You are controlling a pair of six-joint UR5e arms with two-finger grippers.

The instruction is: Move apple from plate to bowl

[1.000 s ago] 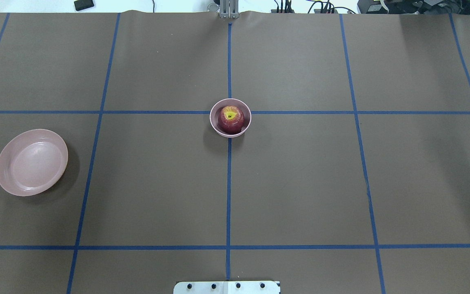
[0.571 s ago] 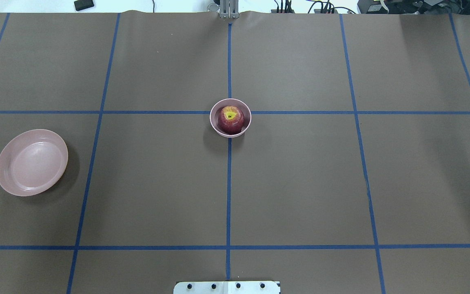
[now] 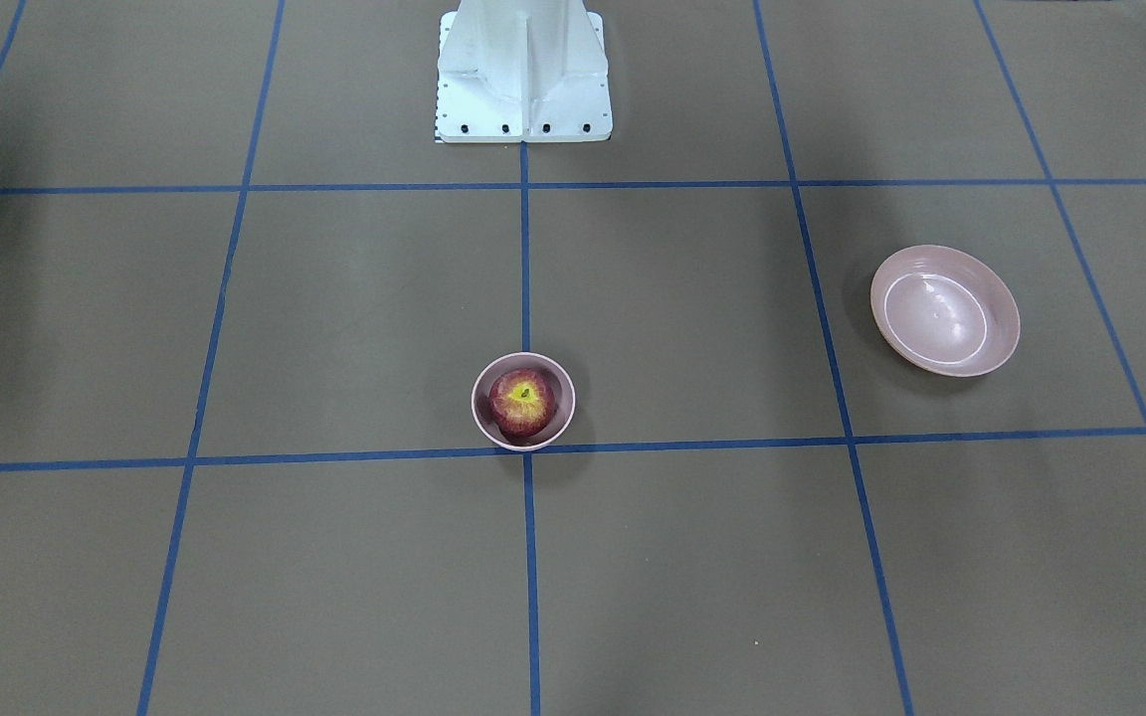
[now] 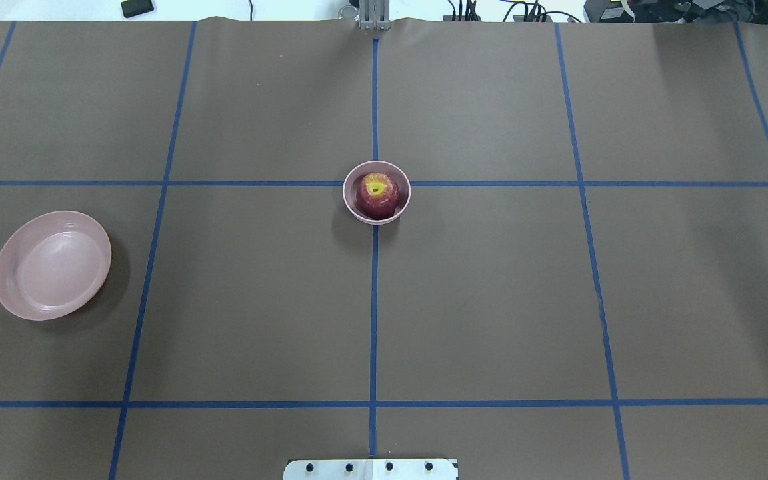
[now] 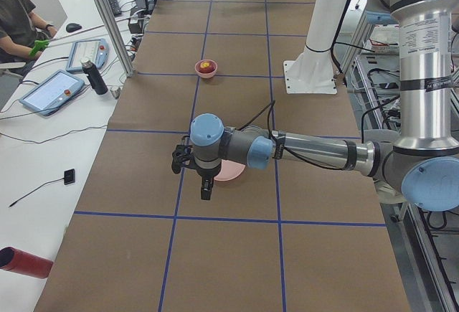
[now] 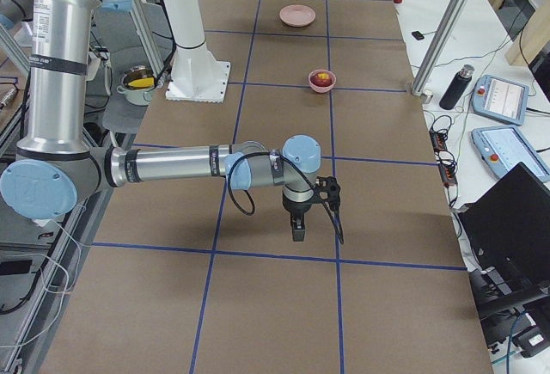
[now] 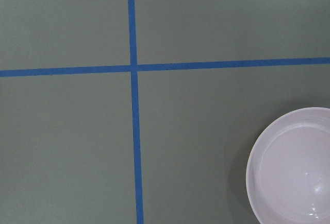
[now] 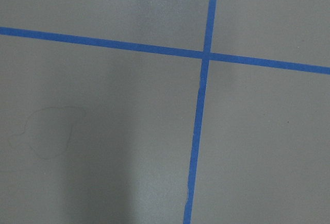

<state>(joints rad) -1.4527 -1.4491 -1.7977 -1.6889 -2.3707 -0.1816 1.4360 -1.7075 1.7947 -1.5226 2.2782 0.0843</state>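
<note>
Desk [image 4: 491, 300]: brown cover with a blue tape grid [image 4: 374, 300]. In the overhead view its far edge runs along the top of the frame, with cables and a post foot behind it. A white post's foot plate [image 4: 371, 469] sits at bottom centre.

Apple [image 4: 377, 195]: you'll find it inside the bowl [image 4: 346, 200], yellow stem patch up, filling most of it. The bowl stands at frame centre on a tape crossing, with wide brown cover on every side.

Plate [image 4: 51, 267]: far left of the overhead frame, close to that frame edge, well apart from the bowl, nothing on it.

Left hand [image 5: 206, 194]: hangs fingers-down over the desk at mid-frame in the left side view, just beside the plate, which its wrist partly hides. Its wrist camera catches the plate rim at lower right. The apple lies well up the frame from it. You cannot tell from this view how the fingers stand.

Right hand [image 6: 298, 229]: points down at mid-frame in the right side view, with the apple well apart toward the top. Its finger state cannot be told either.
</note>
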